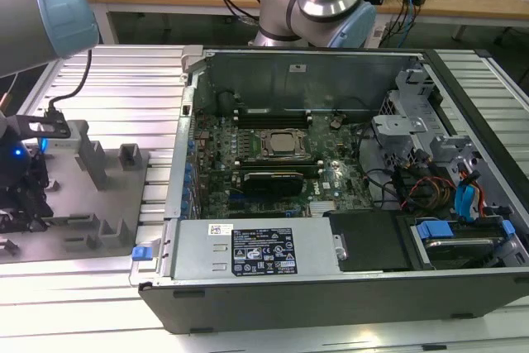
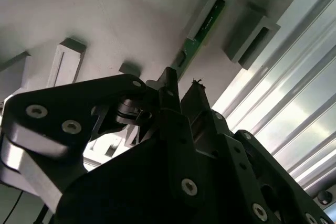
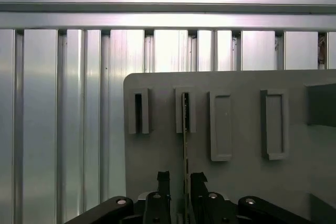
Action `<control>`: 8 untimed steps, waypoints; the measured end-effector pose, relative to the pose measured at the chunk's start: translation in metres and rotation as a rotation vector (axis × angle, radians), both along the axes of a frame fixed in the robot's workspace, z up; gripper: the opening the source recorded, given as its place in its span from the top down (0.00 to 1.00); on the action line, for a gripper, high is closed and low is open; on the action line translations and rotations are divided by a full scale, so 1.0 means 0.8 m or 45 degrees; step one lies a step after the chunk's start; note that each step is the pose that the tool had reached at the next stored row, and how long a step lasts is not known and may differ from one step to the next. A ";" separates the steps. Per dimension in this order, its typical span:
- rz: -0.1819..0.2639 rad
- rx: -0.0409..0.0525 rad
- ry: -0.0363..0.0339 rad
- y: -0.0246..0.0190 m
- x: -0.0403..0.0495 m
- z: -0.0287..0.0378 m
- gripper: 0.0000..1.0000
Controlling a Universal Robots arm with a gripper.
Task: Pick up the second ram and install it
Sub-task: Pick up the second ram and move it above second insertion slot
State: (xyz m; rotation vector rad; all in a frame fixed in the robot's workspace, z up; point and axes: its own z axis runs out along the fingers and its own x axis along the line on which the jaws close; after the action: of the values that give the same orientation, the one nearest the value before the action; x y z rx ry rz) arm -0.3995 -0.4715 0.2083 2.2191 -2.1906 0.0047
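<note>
— Starting from the gripper [image 3: 179, 178], where was the second ram [image 3: 185, 109] found to lie?

— It was seen edge-on in the first wrist view, stood on its long edge. Its far end was held in a slotted block [image 3: 179, 124] of the grey fixture plate [image 3: 157, 156]. Its middle part was taken in between the two fingertips, and the rest of it ran on both ways, ahead of them and back past them.

— How was its long axis set against the jaws?

— It was laid along the gap, parallel to the inner faces of the fingers [image 3: 164, 182], so that each flat side of the board was faced by one pad.

— Was the board pinched?

— It was not judged to be. The fingers were held spread. Bare grey plate could be made out between one finger and the board. The other finger was just beside the board, and contact there could not be told. In the second wrist view the green strip [image 2: 202, 27] was seen running out from between the fingertips toward its block.

— Had anything been lifted?

— The stick was judged to be seated in its fixture. The neighbouring slot [image 3: 138, 113], beside the one ahead of the fingertips, was seen empty. The open computer case [image 1: 314, 287] was placed well apart from the gripper, toward the exterior view's right.
</note>
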 end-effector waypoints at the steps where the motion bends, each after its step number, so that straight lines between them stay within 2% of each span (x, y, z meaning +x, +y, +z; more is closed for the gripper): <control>1: 0.001 0.000 -0.0001 0.0000 0.000 -0.0009 0.70; 8: 0.003 0.000 -0.0002 0.0002 -0.001 -0.0024 0.70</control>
State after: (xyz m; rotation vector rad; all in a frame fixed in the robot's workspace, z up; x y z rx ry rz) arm -0.4000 -0.4713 0.2063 2.2214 -2.1885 0.0048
